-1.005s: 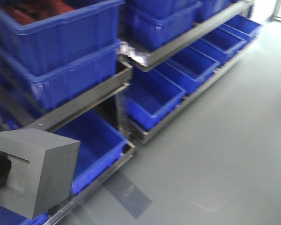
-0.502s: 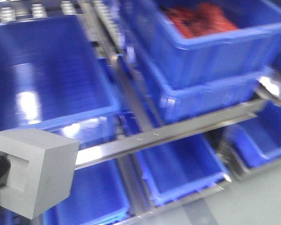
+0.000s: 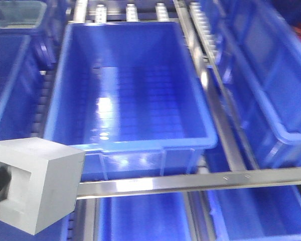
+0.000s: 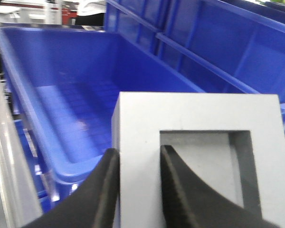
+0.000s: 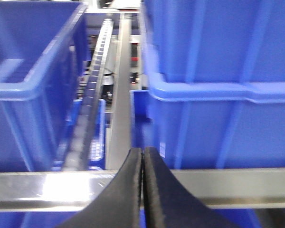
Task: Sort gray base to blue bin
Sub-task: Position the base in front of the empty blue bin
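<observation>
Steel shelf rail (image 3: pixel 200 182), roller tracks (image 3: pixel 132 11), neighbouring blue totes (image 3: pixel 266 70).

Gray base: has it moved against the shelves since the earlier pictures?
Yes. The gray base keeps its spot in the frame, but the shelves slid right behind it, so it went left along them, to the near corner of the blue bin.

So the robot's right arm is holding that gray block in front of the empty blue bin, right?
Wrong side: the left fingers clamp the gray block, as the left wrist view shows. The blue bin ahead is indeed empty.
</observation>
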Controlling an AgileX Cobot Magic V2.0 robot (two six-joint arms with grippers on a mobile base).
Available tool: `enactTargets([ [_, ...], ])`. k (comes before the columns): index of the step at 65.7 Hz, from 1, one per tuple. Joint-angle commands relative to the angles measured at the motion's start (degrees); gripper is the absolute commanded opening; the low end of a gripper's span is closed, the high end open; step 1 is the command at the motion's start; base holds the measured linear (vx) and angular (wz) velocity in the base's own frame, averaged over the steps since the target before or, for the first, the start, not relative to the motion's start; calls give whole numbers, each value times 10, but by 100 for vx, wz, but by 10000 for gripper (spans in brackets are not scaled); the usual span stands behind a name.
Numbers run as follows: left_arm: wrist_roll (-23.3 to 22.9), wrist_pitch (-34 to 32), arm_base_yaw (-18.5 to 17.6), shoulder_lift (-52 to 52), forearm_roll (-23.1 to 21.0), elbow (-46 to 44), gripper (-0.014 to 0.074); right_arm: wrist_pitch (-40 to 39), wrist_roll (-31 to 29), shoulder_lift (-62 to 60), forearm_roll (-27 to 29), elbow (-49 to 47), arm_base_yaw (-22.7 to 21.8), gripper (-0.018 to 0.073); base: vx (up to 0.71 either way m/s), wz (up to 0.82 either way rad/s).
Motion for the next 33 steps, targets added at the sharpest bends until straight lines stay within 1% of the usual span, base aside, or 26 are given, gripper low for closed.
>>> enactTargets([
  [1, -4, -64, -1, 4, -3, -20, -6, -43, -3, -6, -4, 8, -3, -9, 9, 32],
  [13, -4, -64, -1, 4, -3, -20, -6, -43, -3, -6, -4, 8, -3, -9, 8, 21],
  [33, -4, -64, -1, 4, -3, -20, -6, -43, -3, -6, -4, 8, -3, -9, 6, 9],
])
